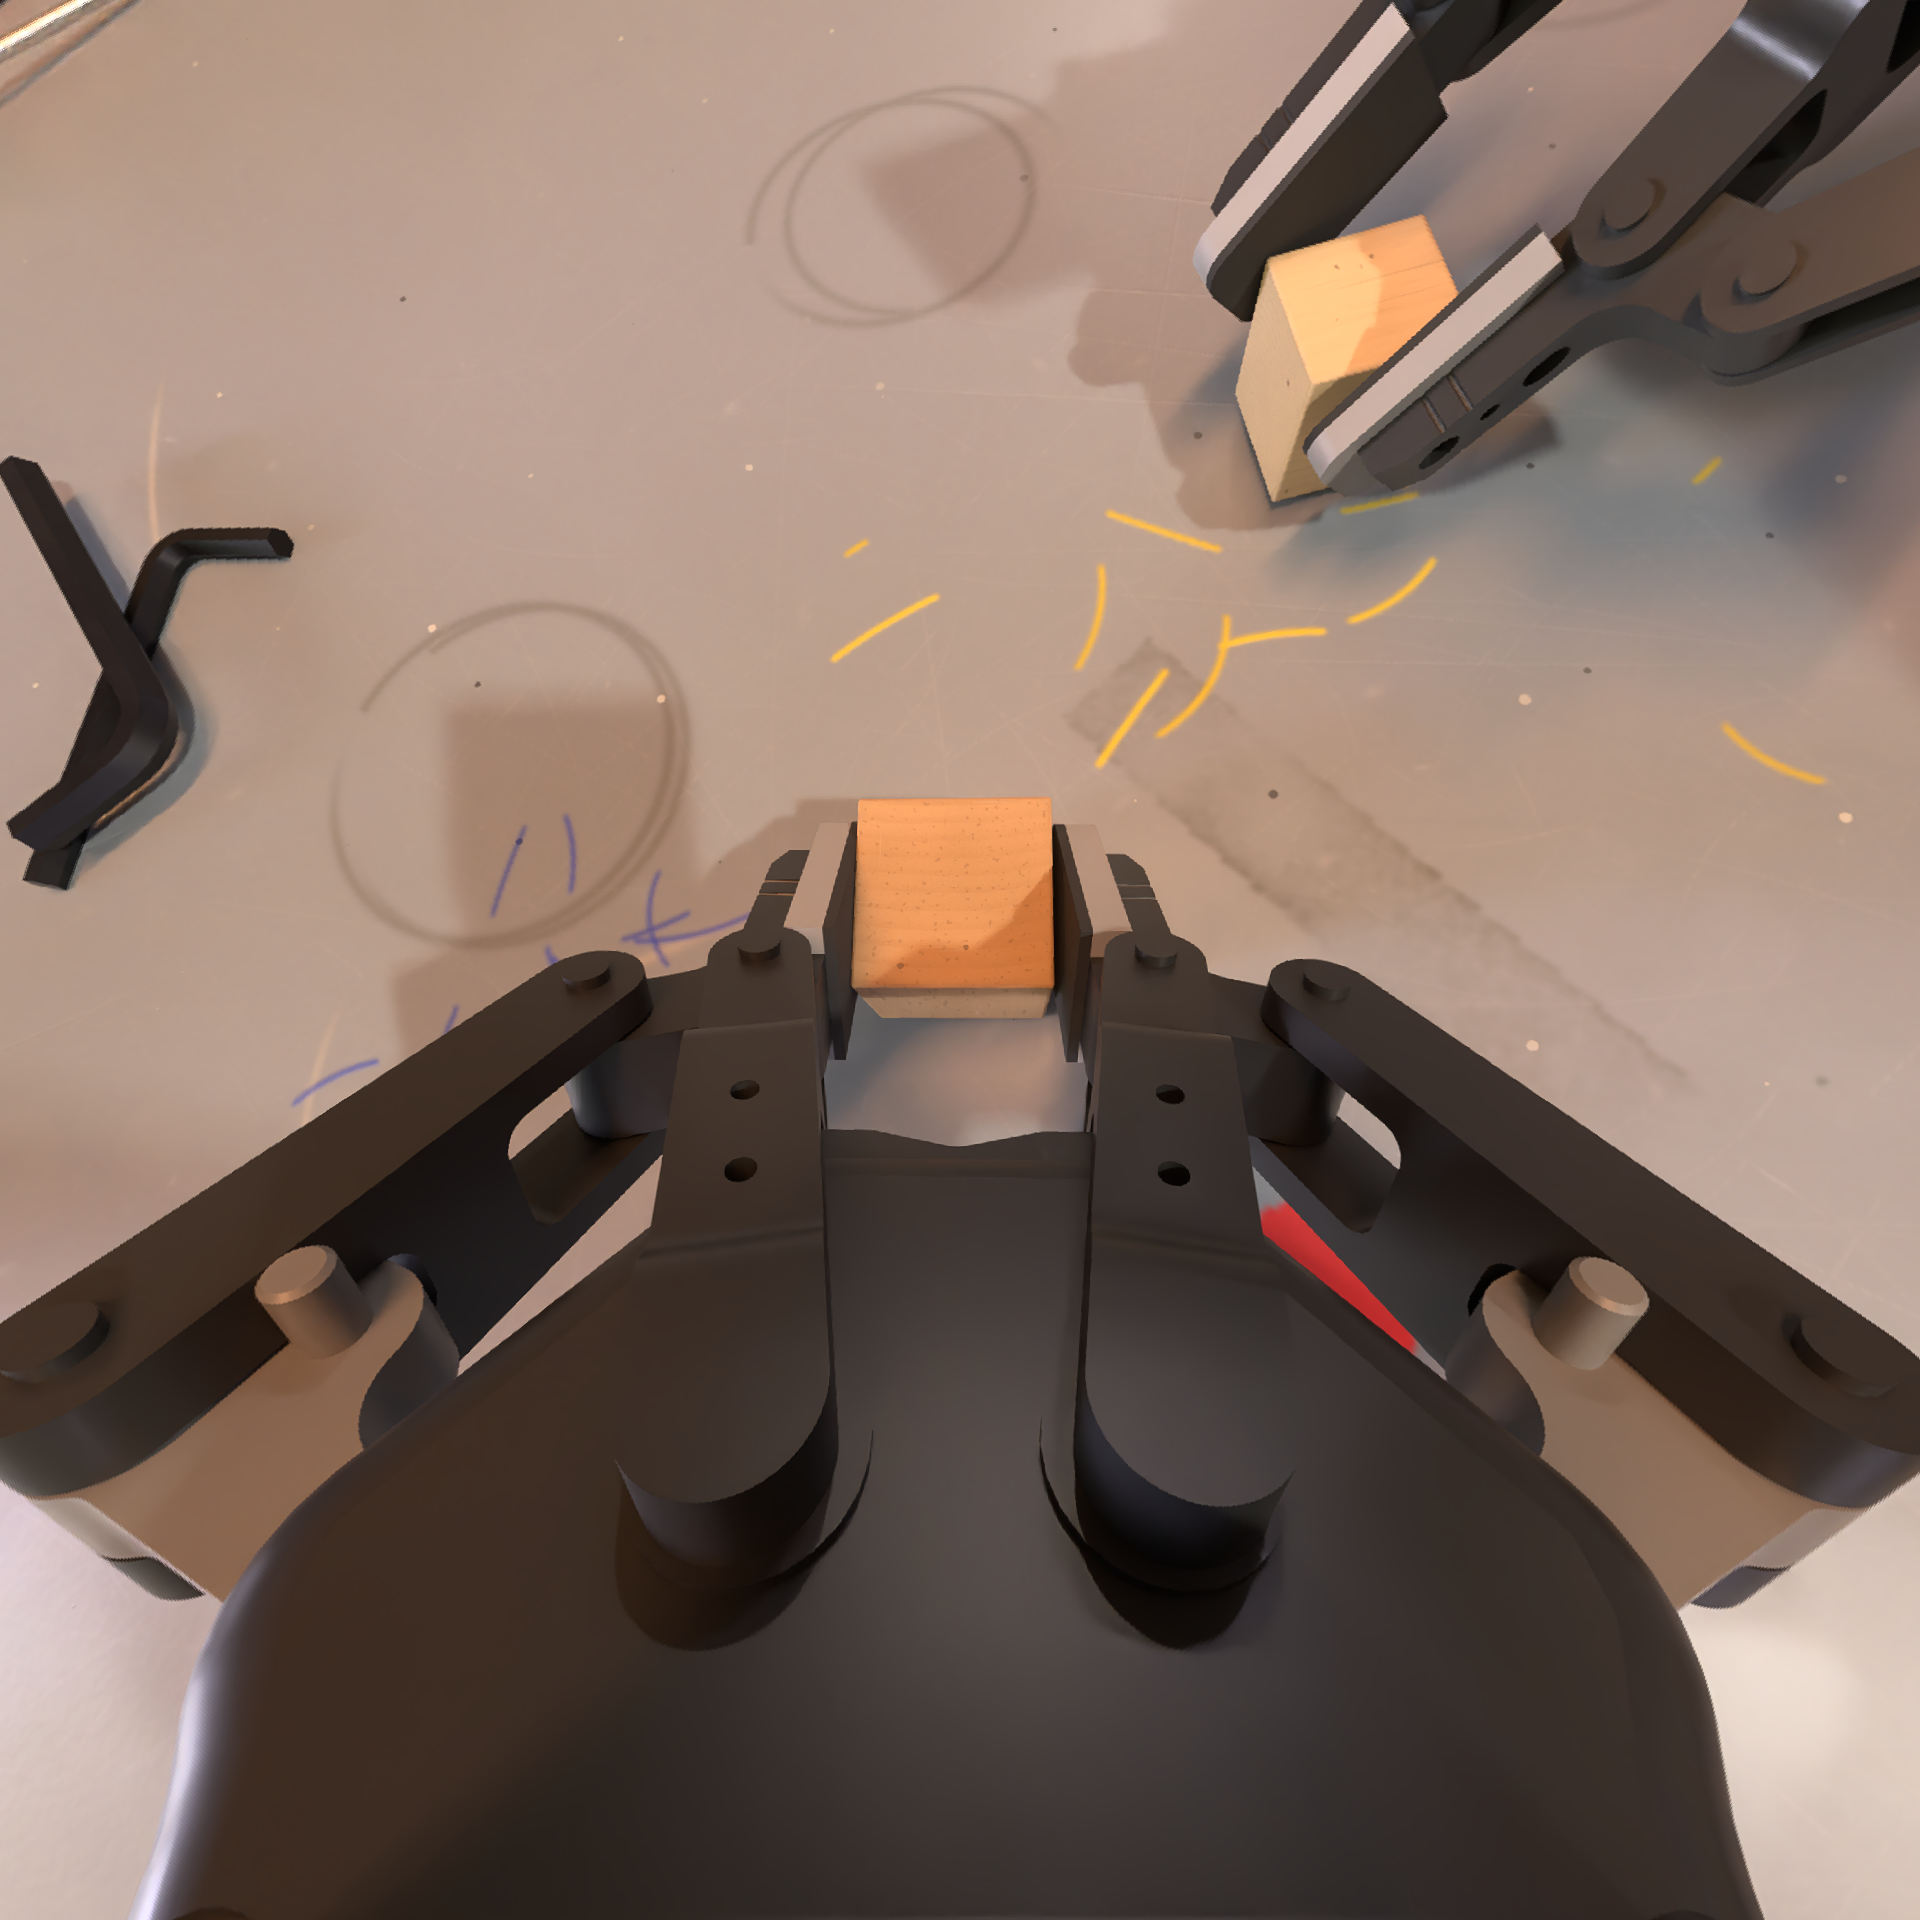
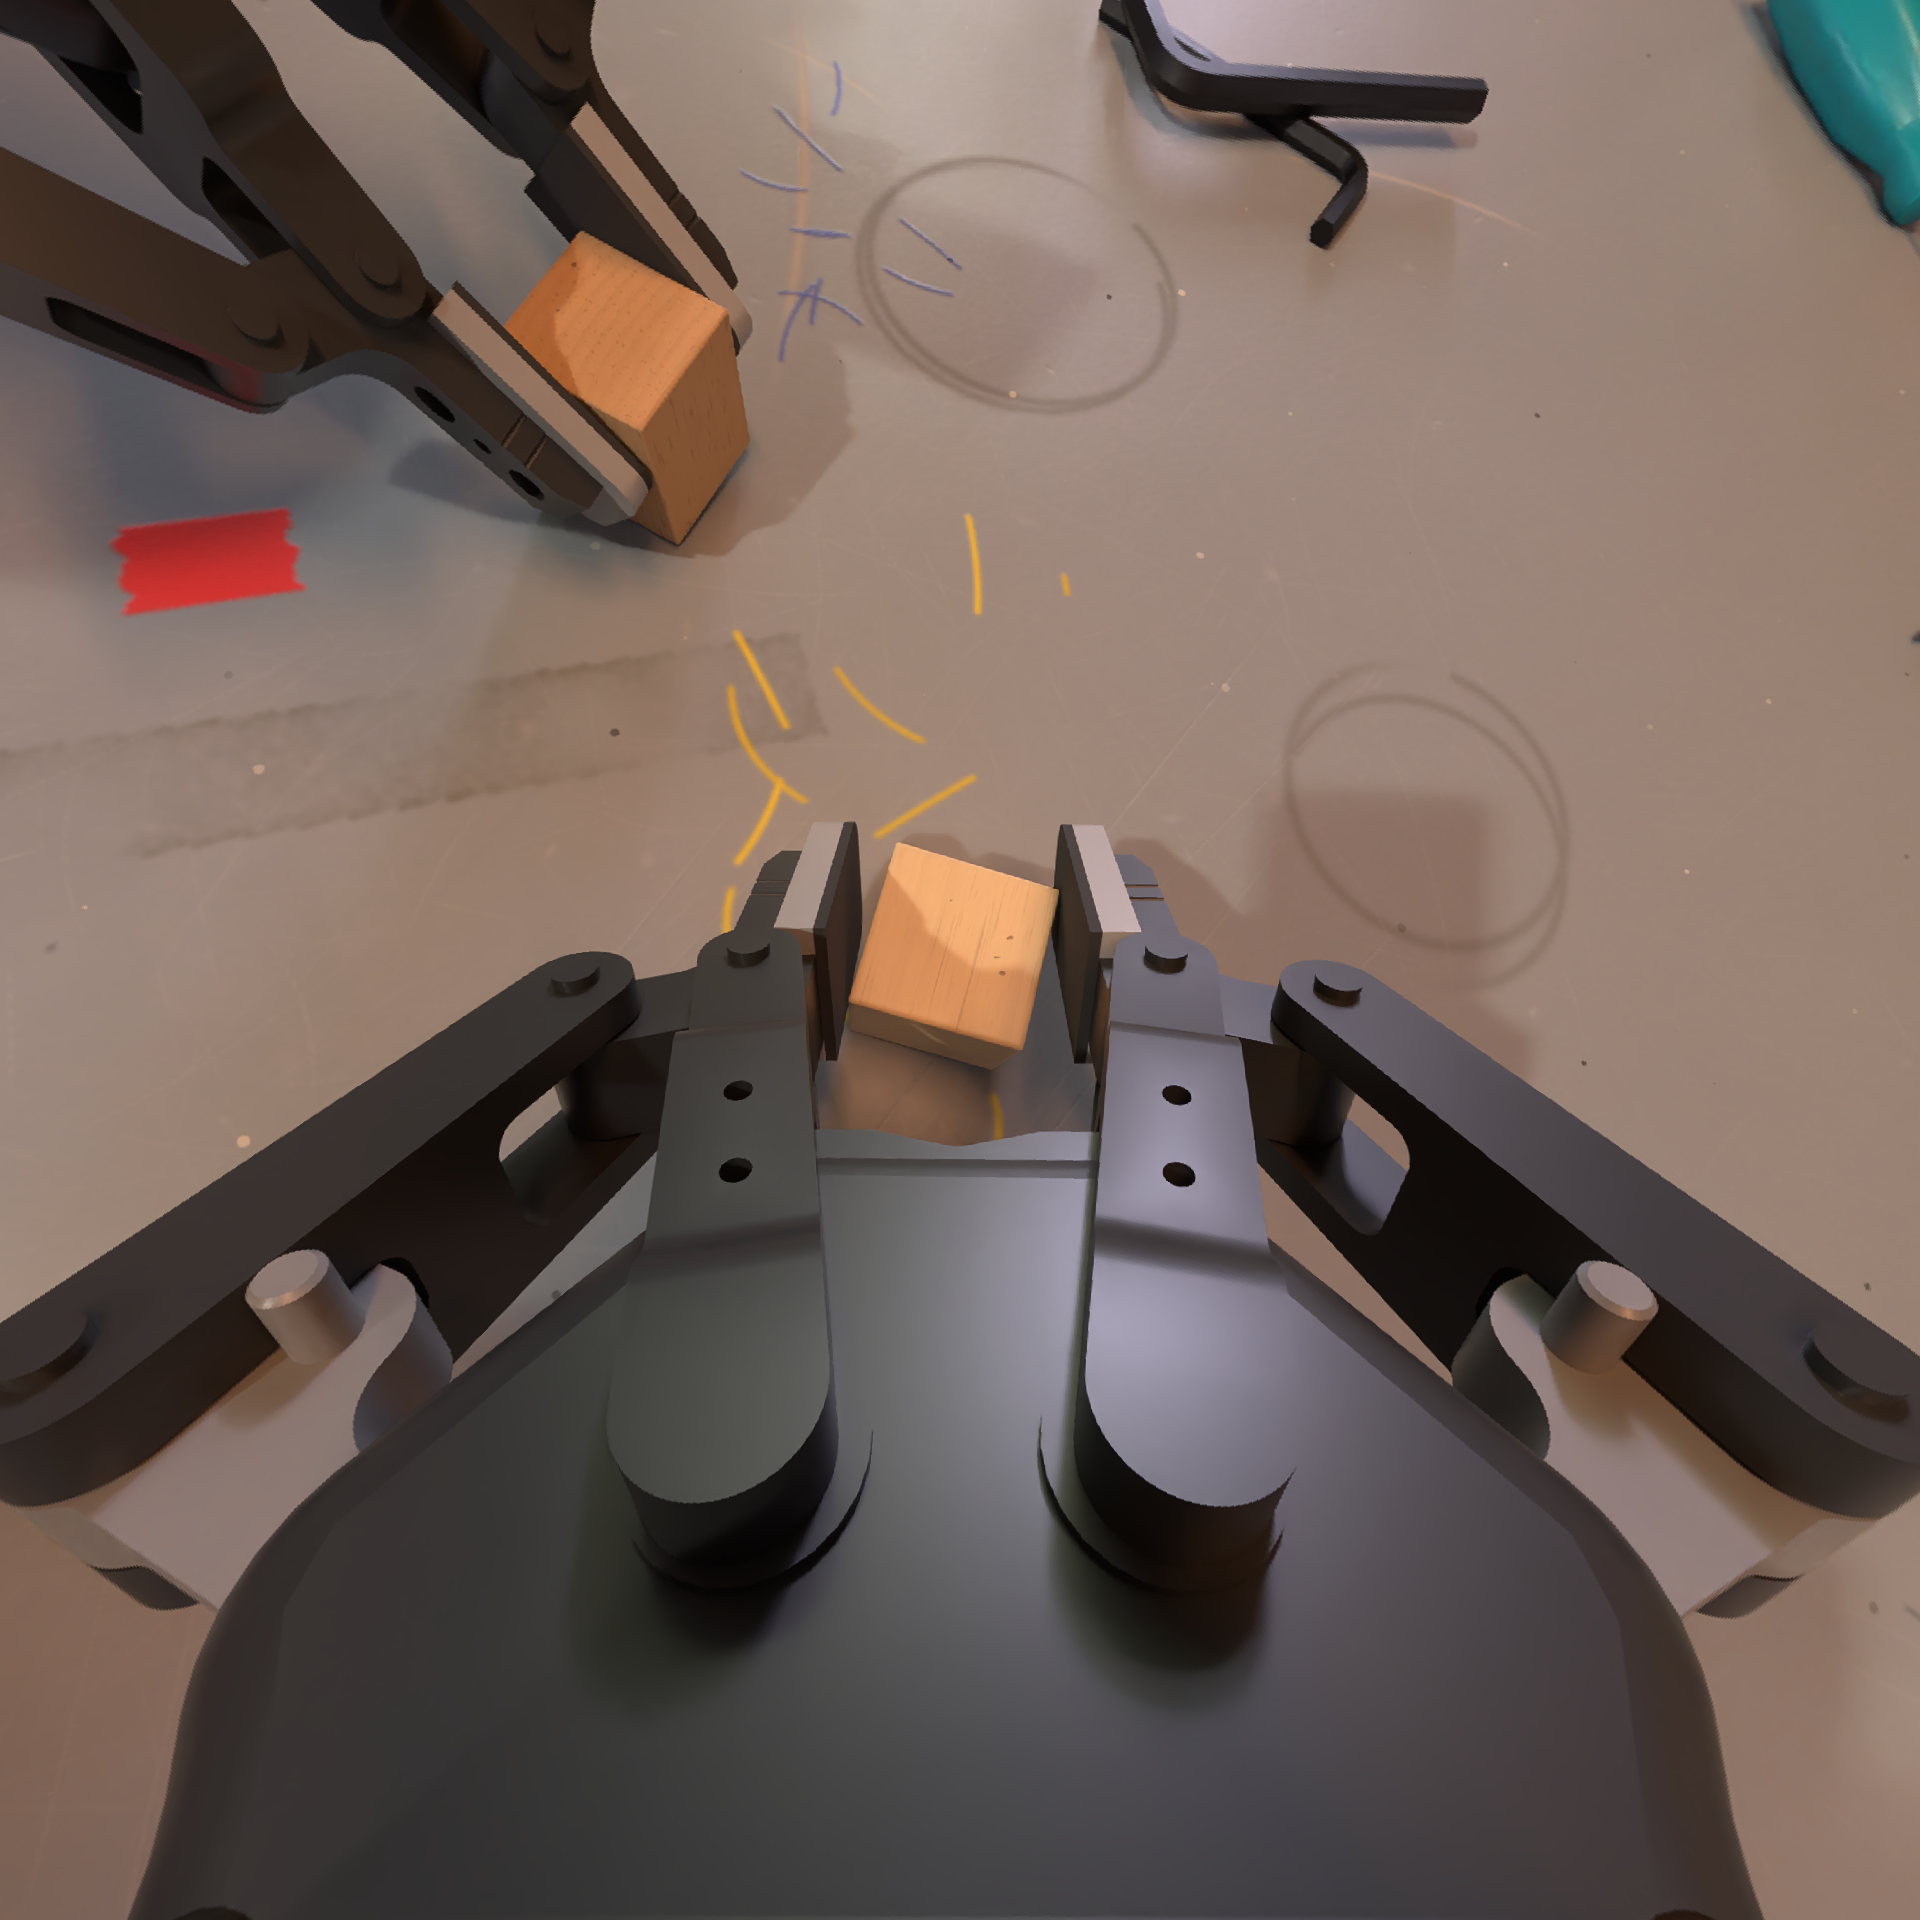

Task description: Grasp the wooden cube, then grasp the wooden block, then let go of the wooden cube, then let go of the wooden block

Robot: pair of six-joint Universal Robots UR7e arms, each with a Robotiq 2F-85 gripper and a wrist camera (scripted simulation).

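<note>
My left gripper is shut on a darker orange wooden piece; both pads press flat on its sides. It rests on the table. In the right wrist view, that gripper and piece show at upper left. My right gripper has its jaws around a paler wooden piece, also on the table. This piece is turned askew between the pads, with a gap at the left pad. Both the right gripper and the pale piece show at upper right in the left wrist view.
Two black hex keys lie crossed at the left, and show in the right wrist view at the top. A red tape strip lies on the table near the left gripper. A teal object is at the top right edge.
</note>
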